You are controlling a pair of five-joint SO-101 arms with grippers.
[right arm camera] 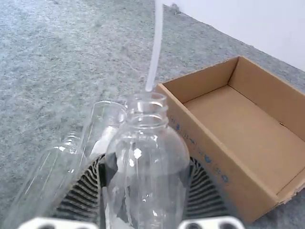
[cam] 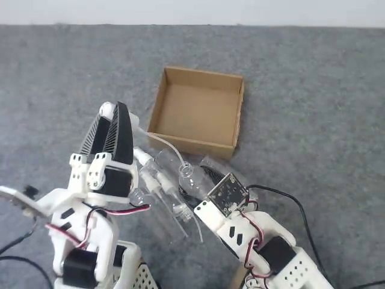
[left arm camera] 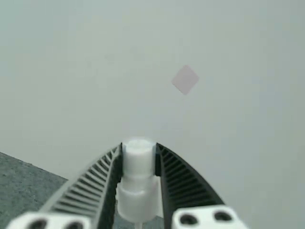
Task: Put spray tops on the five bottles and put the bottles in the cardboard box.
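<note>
Left gripper, raised closest to the high camera, pinches a spray top so its tube hangs toward the bottle; the box sits at twelve o'clock. Left wrist view: jaws squeeze the spray top tight. Right wrist view: right gripper hugs the bottle, mouth by the tube; its tips hide behind, and other bottles are hard to tell apart.

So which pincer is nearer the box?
Right. The right pincer, holding a bottle, sits by the near wall of the cardboard box; the left pincer, holding a spray top, hangs farther aside.
</note>
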